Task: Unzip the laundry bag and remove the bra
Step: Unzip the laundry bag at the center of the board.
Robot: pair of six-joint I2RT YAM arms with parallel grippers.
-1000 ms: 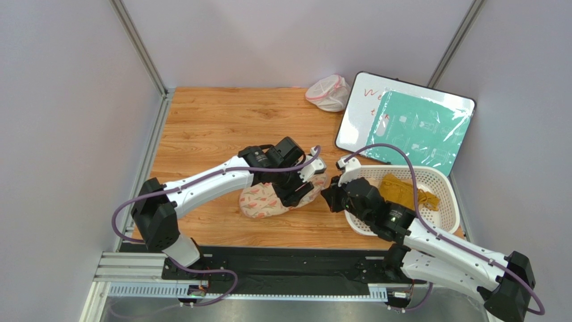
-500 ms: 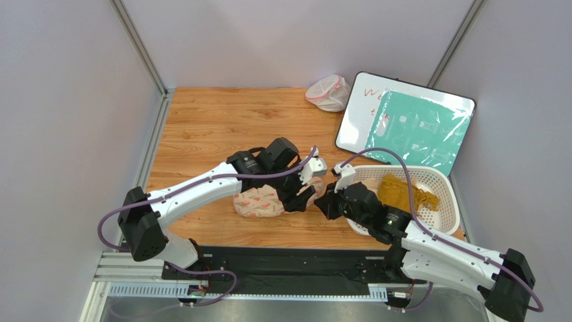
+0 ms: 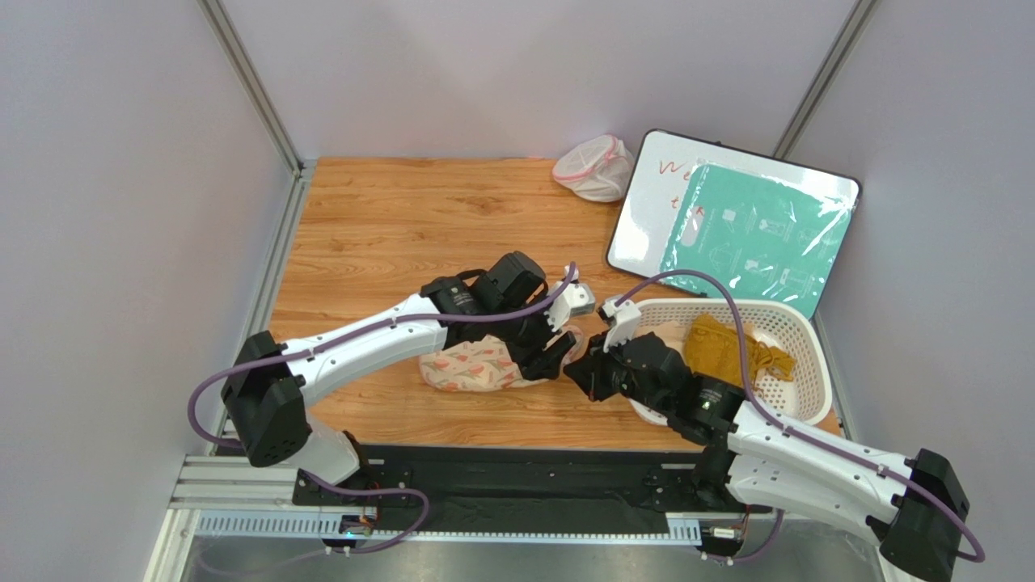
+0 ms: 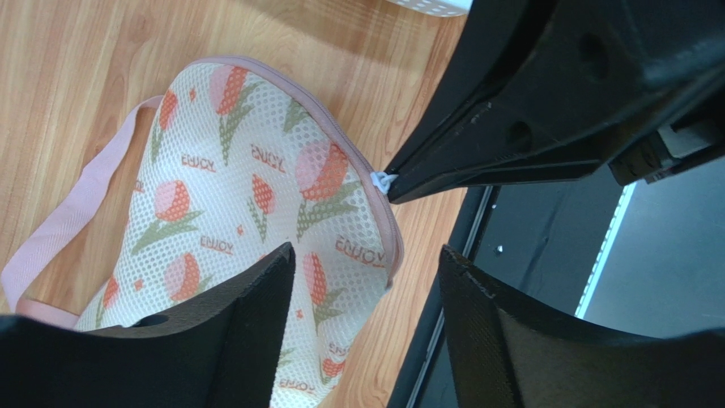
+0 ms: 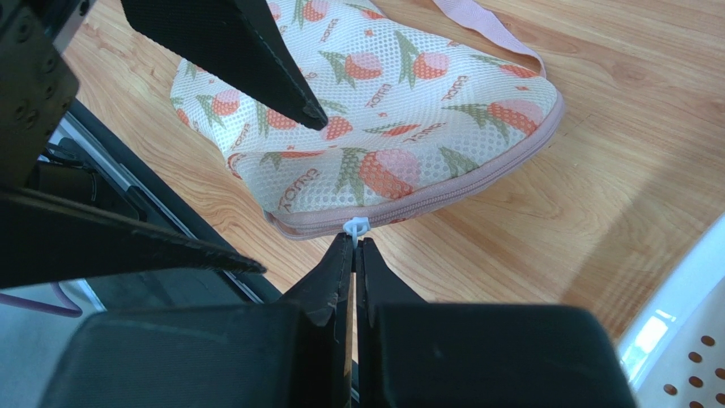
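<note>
Now the white zipper pull (image 5: 357, 226) of the flat cream floral mesh bag (image 5: 383, 119) is pinched by the right jaws. Its length is laid leftward, under the spread left jaws.

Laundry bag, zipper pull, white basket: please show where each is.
laundry bag (image 5: 383, 110), right wrist view, middle of printed mesh
zipper pull (image 5: 356, 226), right wrist view, white tab
white basket (image 3: 802, 340), top external view, right wall

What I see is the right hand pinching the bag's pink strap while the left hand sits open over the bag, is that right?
Not quite. The right hand is pinching the white zipper pull, not the pink strap; the right wrist view shows it. The left hand is open over the bag, as you said.
</note>
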